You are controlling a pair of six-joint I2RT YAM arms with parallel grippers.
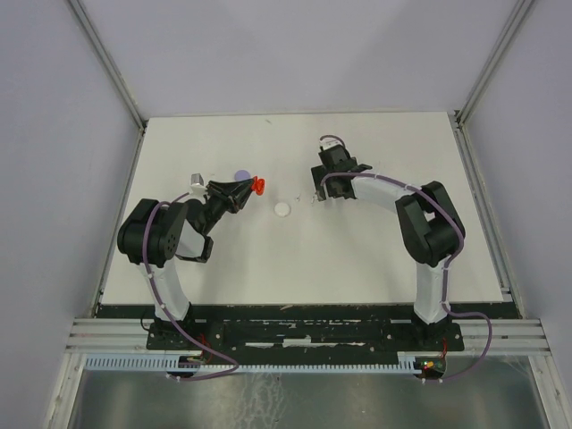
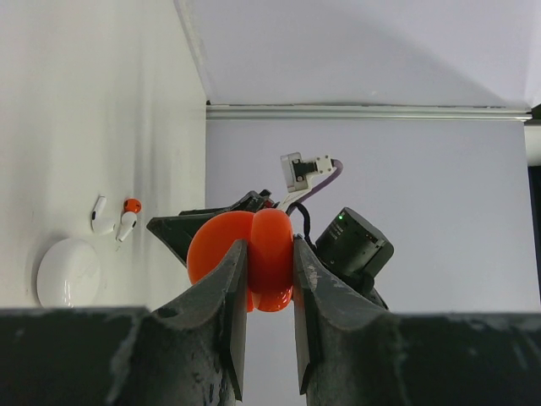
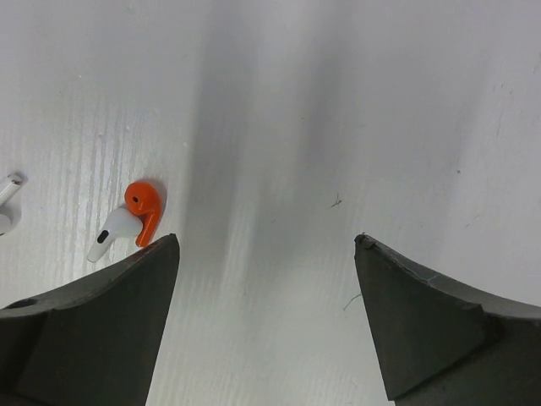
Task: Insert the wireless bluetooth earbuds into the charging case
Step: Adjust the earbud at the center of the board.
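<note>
My left gripper (image 1: 247,188) (image 2: 269,252) is shut on an orange-red round charging case (image 2: 270,254) (image 1: 258,186), hinged open like a clamshell and held above the table. An orange and white earbud (image 3: 131,218) (image 2: 128,218) lies on the table just beyond my right gripper's left fingertip. A white earbud (image 2: 101,216) lies beside it, cut off at the left edge of the right wrist view (image 3: 7,203). My right gripper (image 3: 266,241) (image 1: 317,193) is open and empty, low over the table next to the earbuds (image 1: 310,198).
A white round disc (image 1: 282,210) (image 2: 68,271) lies on the table between the two grippers. A lavender round disc (image 1: 239,175) lies just behind my left gripper. Grey walls enclose the white table (image 1: 357,259) on three sides.
</note>
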